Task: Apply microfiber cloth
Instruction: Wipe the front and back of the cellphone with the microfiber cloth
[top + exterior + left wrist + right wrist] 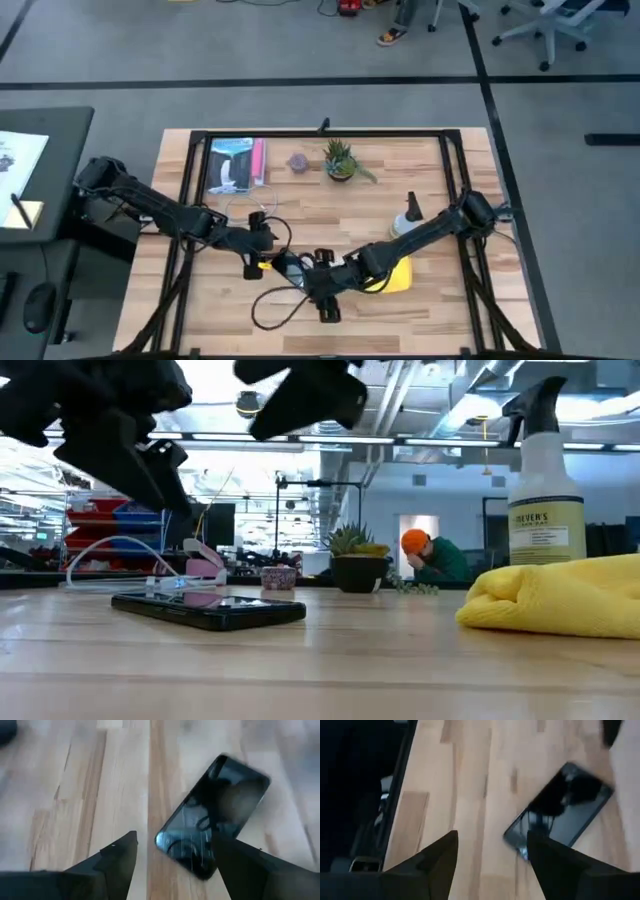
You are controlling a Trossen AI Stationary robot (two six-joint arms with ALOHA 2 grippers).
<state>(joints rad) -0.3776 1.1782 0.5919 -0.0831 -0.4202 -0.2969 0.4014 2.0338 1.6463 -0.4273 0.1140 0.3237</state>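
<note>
Yellow and bunched, the microfiber cloth (397,277) lies on the wooden tabletop (420,190) under the right arm's forearm, near the spray bottle (407,218) and apart from the black smartphone (210,608), which lies flat toward the middle front of the tabletop. Nothing holds the cloth, and it does not touch the phone, so the wiping looks not yet begun: the cloth has to be picked up and brought onto the screen. The left tool (172,865) hangs over the smartphone with its two fingers spread wide, one on each side of the phone's near end, empty and, as far as the low view shows, clear of the glass. The right tool (492,857) is also spread wide and empty, above bare wood just beside the phone, close to the cloth beside it.
</note>
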